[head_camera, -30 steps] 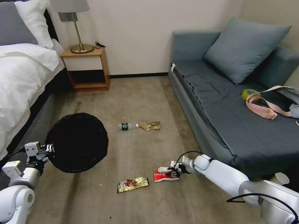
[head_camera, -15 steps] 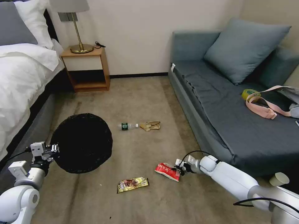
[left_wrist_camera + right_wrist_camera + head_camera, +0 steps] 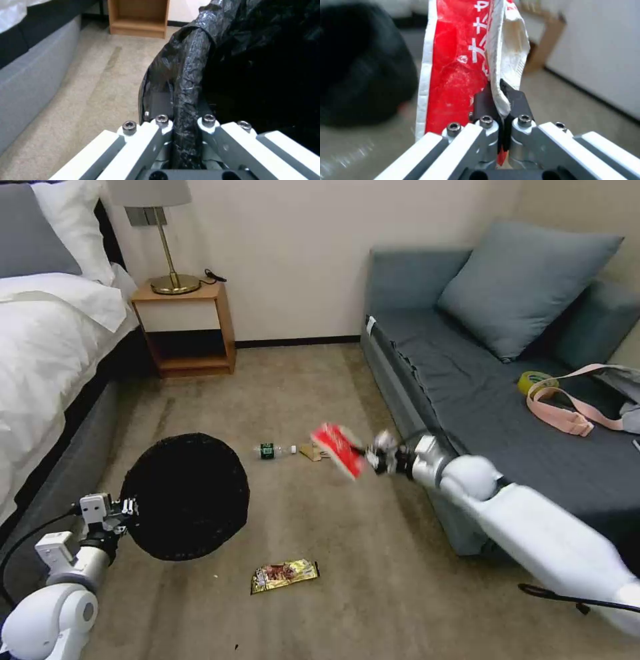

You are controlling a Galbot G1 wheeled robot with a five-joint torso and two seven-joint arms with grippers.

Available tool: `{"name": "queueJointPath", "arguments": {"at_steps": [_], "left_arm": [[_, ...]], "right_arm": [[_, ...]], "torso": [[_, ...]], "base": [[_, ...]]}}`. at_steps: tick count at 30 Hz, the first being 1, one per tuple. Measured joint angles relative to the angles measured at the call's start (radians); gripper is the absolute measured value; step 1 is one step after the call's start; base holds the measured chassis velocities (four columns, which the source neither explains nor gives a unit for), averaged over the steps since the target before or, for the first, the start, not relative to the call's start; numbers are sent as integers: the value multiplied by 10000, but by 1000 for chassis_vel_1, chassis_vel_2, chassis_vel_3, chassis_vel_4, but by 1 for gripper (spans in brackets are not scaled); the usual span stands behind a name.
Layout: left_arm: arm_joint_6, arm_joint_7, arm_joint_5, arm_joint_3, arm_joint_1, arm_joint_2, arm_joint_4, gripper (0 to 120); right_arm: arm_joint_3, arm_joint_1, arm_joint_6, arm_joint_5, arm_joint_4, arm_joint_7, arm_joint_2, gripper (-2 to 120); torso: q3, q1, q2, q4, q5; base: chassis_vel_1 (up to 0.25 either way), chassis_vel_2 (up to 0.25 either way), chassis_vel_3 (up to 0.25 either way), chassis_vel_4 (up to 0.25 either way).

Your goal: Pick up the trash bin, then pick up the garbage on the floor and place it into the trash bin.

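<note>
My left gripper (image 3: 127, 509) is shut on the rim of the round black trash bin (image 3: 187, 497), held off the floor at the lower left; the left wrist view shows the lined rim (image 3: 186, 100) pinched between the fingers. Raised over the carpet by the sofa, my right gripper (image 3: 368, 455) is shut on the red-and-white snack wrapper (image 3: 338, 449), which hangs from the pads (image 3: 480, 102) as a red sheet (image 3: 453, 67). A gold-brown wrapper (image 3: 285, 575), a clear bottle (image 3: 275, 451) and a tan paper bag (image 3: 311, 451) lie on the floor.
A blue-grey sofa (image 3: 480, 400) with a cushion, a tape roll (image 3: 535, 380) and a pink strap runs along the right. A bed (image 3: 47, 353) stands at the left. A wooden nightstand (image 3: 183, 327) with a lamp is against the far wall. Open carpet (image 3: 373, 593) lies between.
My right gripper has lifted the red-and-white wrapper off the floor and carried it up and away toward the bottle and bag. The left arm has shifted the bin slightly right and nearer.
</note>
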Motion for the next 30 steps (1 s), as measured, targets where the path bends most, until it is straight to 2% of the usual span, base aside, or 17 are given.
{"name": "queueJointPath", "arguments": {"at_steps": [2,7,10,16,23,30], "left_arm": [[65,-58,-7,98,17,-59,-88,1],[175,-134,-51,266,99,-149,-358,1],[307,-228,-127,456,229,-226,-639,1],[546,-399,-313,744,464,-330,-1057,1],[732,-492,-532,826,648,-362,-1339,1],[905,-627,-720,894,956,-562,-1769,1]], "right_arm": [[-204,188,-110,432,1053,377,-256,0],[-1011,558,-276,637,2291,842,-291,0],[-2042,859,-581,465,2912,1150,171,0],[-3266,1374,-647,111,2452,1459,1029,0],[-3824,1513,-638,-292,1570,1503,1670,0],[-4427,1410,-542,-768,566,1448,2276,0]], "torso": [[0,0,0,0,1],[0,0,0,1,4],[1,0,-1,2,7],[1,0,0,3,4],[1,0,-1,3,3],[1,1,-1,1,3]], "base": [[0,0,0,0],[0,0,0,0],[0,0,0,0],[0,0,0,0],[0,0,0,0],[0,0,0,0]]}}
